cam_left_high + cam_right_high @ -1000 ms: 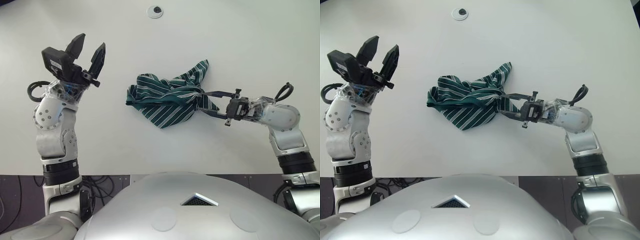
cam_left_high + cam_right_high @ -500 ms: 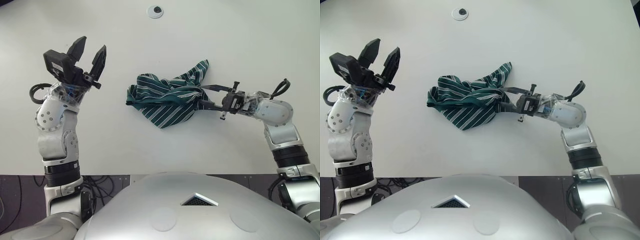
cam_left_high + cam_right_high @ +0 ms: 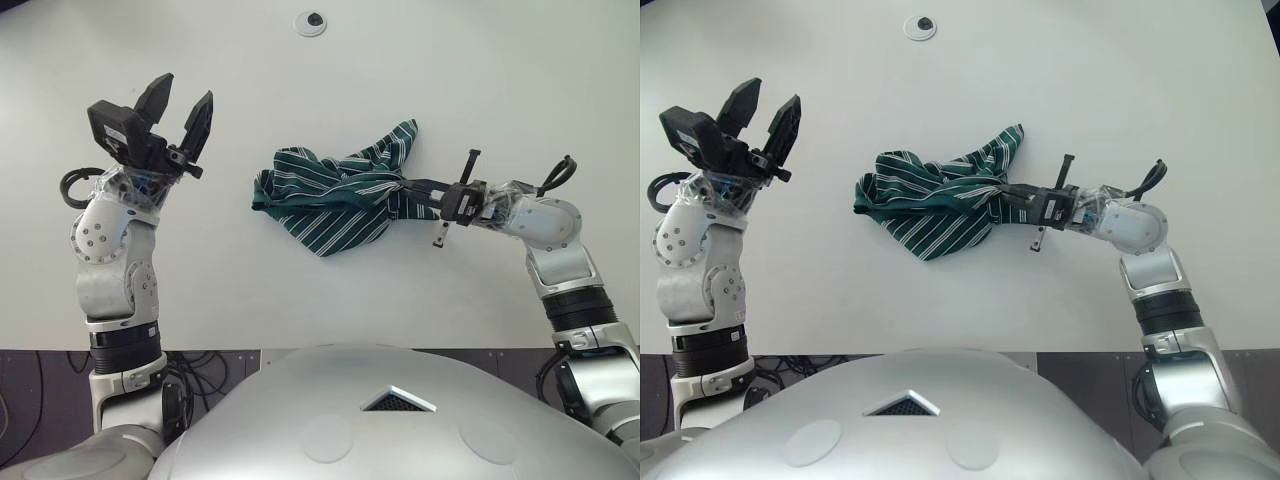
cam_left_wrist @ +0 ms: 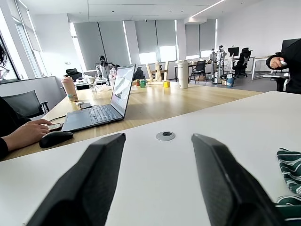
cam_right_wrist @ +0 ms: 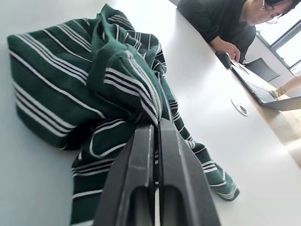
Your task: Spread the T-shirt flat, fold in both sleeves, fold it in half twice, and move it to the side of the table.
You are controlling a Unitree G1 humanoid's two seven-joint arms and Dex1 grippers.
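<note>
Near the middle of the white table (image 3: pixel 500 90) lies the T-shirt (image 3: pixel 330 200), crumpled into a loose heap and not spread at all. It is dark green knitted cloth with thin white stripes. It looks soft and light, so I judge it will sag, slide easily on the smooth table and keep no shape by itself. Good places to hold are probably the hem corners or the shoulders, but the folds hide them now. The right gripper (image 3: pixel 405 188) is closed on a fold at the right edge of the heap, cloth pinched between its two black fingers. The left gripper (image 3: pixel 182 97) is raised on the left, well apart from the T-shirt, its fingers spread and holding nothing.
</note>
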